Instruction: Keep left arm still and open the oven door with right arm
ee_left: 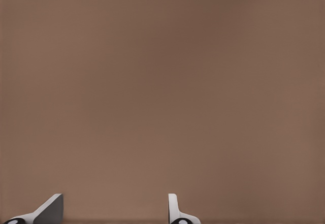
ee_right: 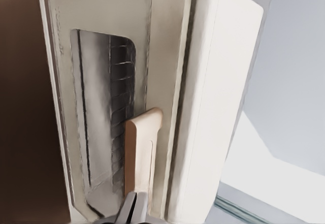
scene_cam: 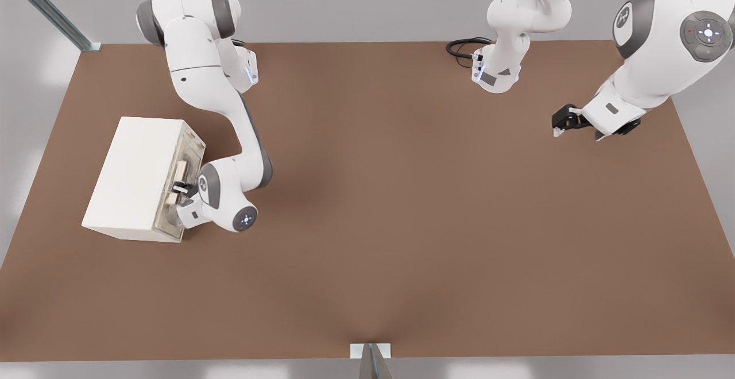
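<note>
Reaching in against the front of the oven, the gripper sits at the tan handle of the oven door, its black body pressed close to the door's lower half as the front view shows it. In the right wrist view the two fingers lie close together, narrow, right at the near end of the handle, but whether they pinch it or only touch it cannot be told. The right arm bends down to the oven from its base at the table's far edge, and its wrist, with a round disc cap, lies just beside the door.

The oven is a cream-white box standing on the brown table, turned at a slight angle. The door faces away from the oven toward the middle of the table. In the wrist view it lies flat within the oven's cream frame, with a dark narrow gap visible along its edge on the handle side. Its dark glass window shows a ribbed, grey reflection, and the handle runs alongside the window.

Well apart from the oven, across the table, the left arm hangs with its gripper above the bare tabletop.
</note>
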{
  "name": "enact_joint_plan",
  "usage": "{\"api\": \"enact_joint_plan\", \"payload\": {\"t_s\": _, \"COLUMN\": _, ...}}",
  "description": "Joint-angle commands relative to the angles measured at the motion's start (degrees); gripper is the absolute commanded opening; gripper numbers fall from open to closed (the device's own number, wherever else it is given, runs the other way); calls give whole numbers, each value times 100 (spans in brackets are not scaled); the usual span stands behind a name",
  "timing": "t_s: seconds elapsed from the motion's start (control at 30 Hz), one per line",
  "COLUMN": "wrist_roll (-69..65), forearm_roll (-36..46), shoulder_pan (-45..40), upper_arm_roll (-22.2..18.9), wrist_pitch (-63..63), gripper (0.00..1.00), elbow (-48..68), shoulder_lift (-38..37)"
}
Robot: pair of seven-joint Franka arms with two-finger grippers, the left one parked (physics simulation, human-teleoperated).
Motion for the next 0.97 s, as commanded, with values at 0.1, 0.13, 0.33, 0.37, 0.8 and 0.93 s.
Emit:
{"api": "enact_joint_plan", "payload": {"t_s": 0.1, "wrist_roll": -858, "forearm_roll": 1652, "shoulder_pan": -168, "upper_arm_roll": 21, "wrist_pitch": -1, "gripper": 21, "elbow": 907, "shoulder_lift": -842}}
{"api": "enact_joint_plan", "payload": {"t_s": 0.13, "wrist_roll": -1290, "forearm_roll": 2258, "shoulder_pan": -379, "upper_arm_roll": 21, "wrist_pitch": 52, "gripper": 21, "elbow": 1091, "shoulder_lift": -1149}}
{"api": "enact_joint_plan", "payload": {"t_s": 0.33, "wrist_roll": -2713, "forearm_roll": 3279, "shoulder_pan": -1513, "upper_arm_roll": 337, "wrist_pitch": 412, "gripper": 100, "elbow": 1697, "shoulder_lift": -1888}}
{"api": "enact_joint_plan", "payload": {"t_s": 0.37, "wrist_roll": -2713, "forearm_roll": 3279, "shoulder_pan": -1504, "upper_arm_roll": 337, "wrist_pitch": 474, "gripper": 100, "elbow": 1733, "shoulder_lift": -1897}}
{"api": "enact_joint_plan", "payload": {"t_s": 0.8, "wrist_roll": -3039, "forearm_roll": 3165, "shoulder_pan": -1610, "upper_arm_roll": 320, "wrist_pitch": 597, "gripper": 100, "elbow": 1680, "shoulder_lift": -2161}}
{"api": "enact_joint_plan", "payload": {"t_s": 0.93, "wrist_roll": -3030, "forearm_roll": 3165, "shoulder_pan": -1610, "upper_arm_roll": 320, "wrist_pitch": 597, "gripper": 100, "elbow": 1680, "shoulder_lift": -2161}}
